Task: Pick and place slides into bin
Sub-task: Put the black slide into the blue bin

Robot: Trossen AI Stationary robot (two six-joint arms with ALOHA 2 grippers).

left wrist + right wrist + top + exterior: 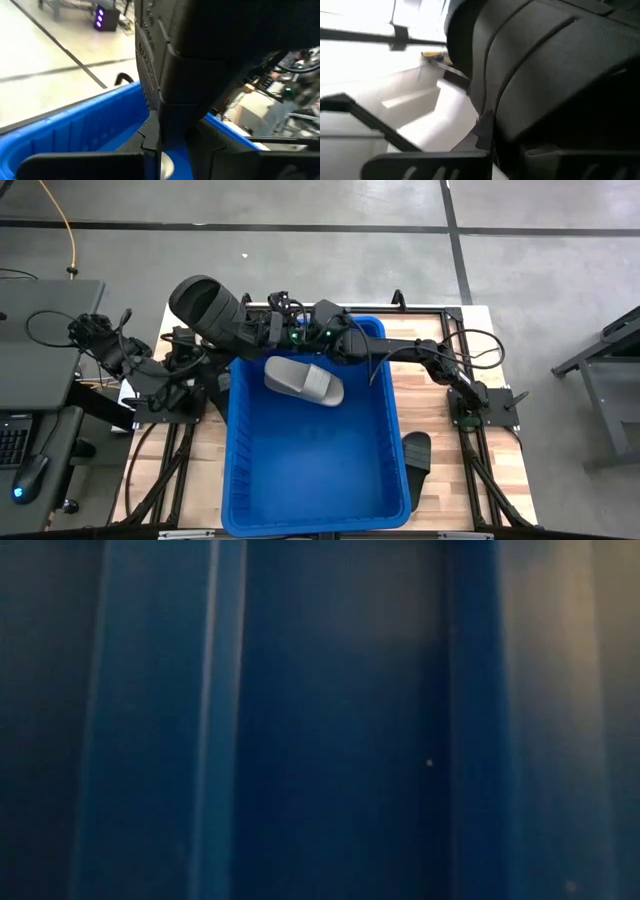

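Step in hand, by judgement: passing a black slide from the right gripper to the left.

The left gripper (pixel 262 330) sits at the far left corner of the large bright-blue plastic bin (pixel 395 442), clamped on a black rubber slide (pixel 207 306) that juts up and outward beyond the rim; its wrist view shows the ribbed black sole wedged between the fingers.

The right gripper (pixel 335 338) meets it over the far rim; a black ribbed surface fills its wrist view, and its fingers, nearly shut, are starting to open.

Next move calls for the right gripper to let go, leaving the black slide to the left one.

Bin contents: one light grey slide (pixel 303 381), lying near the far wall. Another black slide (pixel 415 453) lies on the wooden table (pixel 505 463), just right of the bin.
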